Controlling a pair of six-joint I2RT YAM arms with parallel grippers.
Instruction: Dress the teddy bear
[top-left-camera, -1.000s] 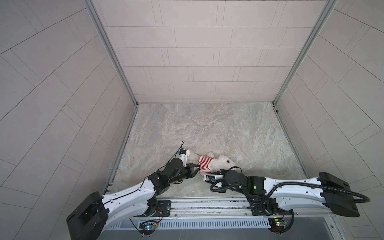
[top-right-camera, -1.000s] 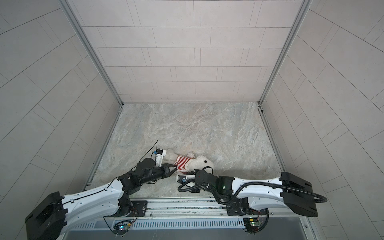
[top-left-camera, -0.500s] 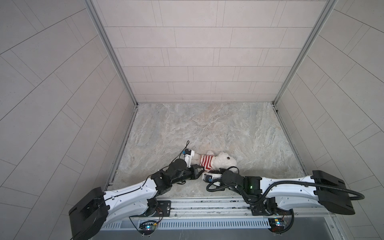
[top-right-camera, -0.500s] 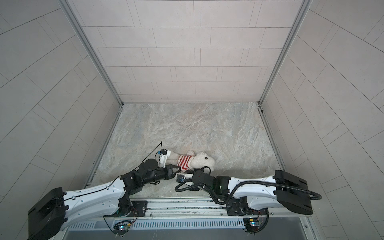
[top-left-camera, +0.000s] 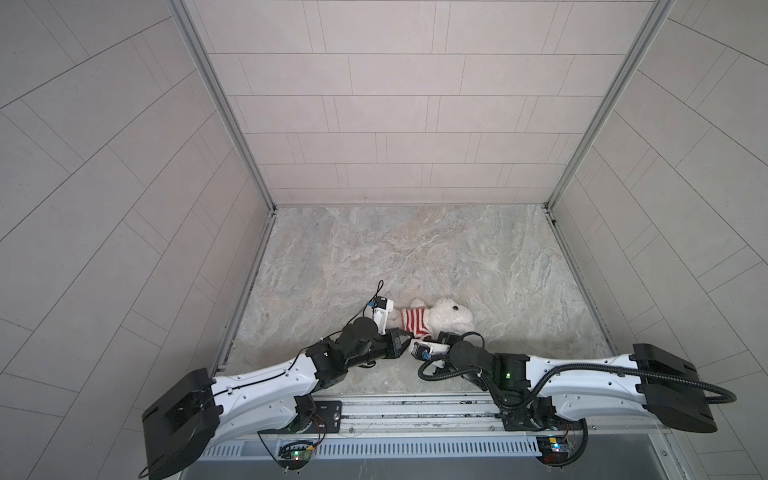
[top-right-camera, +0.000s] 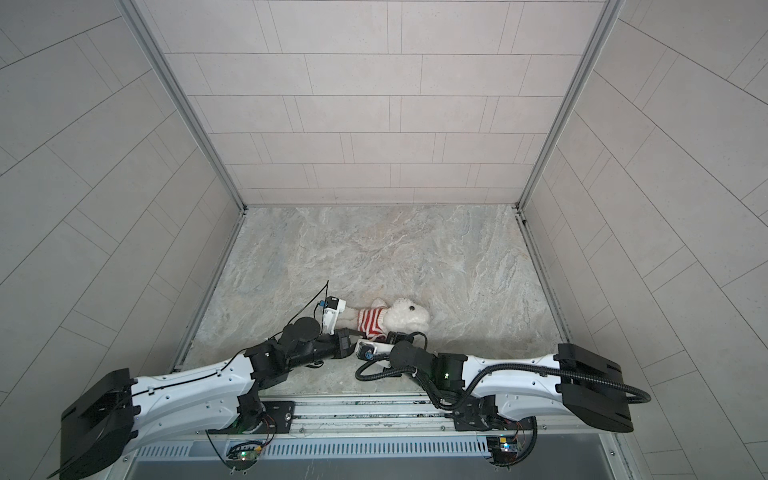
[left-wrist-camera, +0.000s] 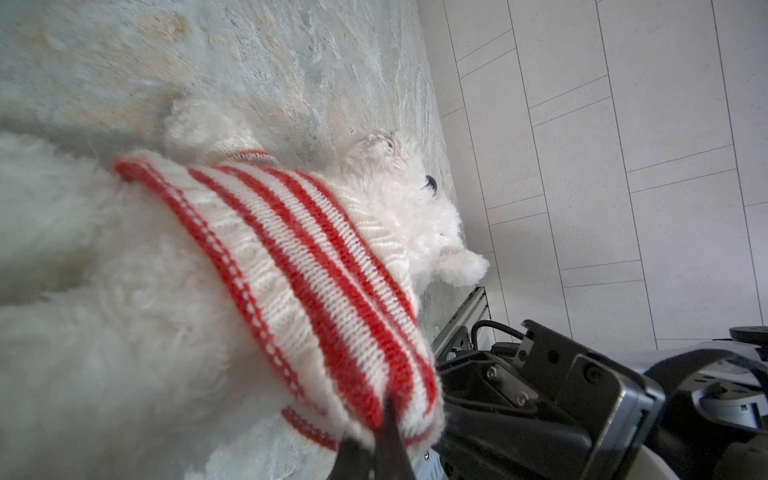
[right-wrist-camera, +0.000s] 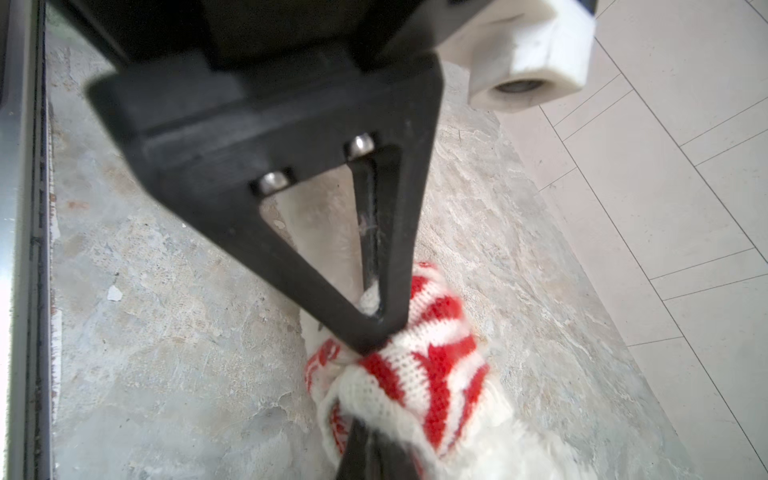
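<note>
The white teddy bear (top-left-camera: 451, 313) (top-right-camera: 407, 316) lies on its side near the front of the stone floor, head to the right. A red-and-white striped sweater (top-left-camera: 415, 320) (top-right-camera: 372, 320) covers its chest. My left gripper (top-left-camera: 407, 333) (left-wrist-camera: 386, 440) is shut on the sweater's (left-wrist-camera: 291, 257) lower hem. Right beside it, my right gripper (top-left-camera: 430, 333) (right-wrist-camera: 370, 453) is shut on the same bunched hem (right-wrist-camera: 436, 374). The bear's head (left-wrist-camera: 399, 208) and bare lower body show in the left wrist view. White fur (right-wrist-camera: 519, 453) fills a corner of the right wrist view.
The stone floor (top-left-camera: 415, 249) is walled by tiled panels at the back and both sides. A metal rail (top-left-camera: 415, 411) runs along the front edge under both arm bases. The two gripper bodies sit almost touching in front of the bear.
My right gripper's jaws have closed on the sweater hem. Both arms have reached slightly farther in toward the bear. The left gripper stays shut on the hem.
</note>
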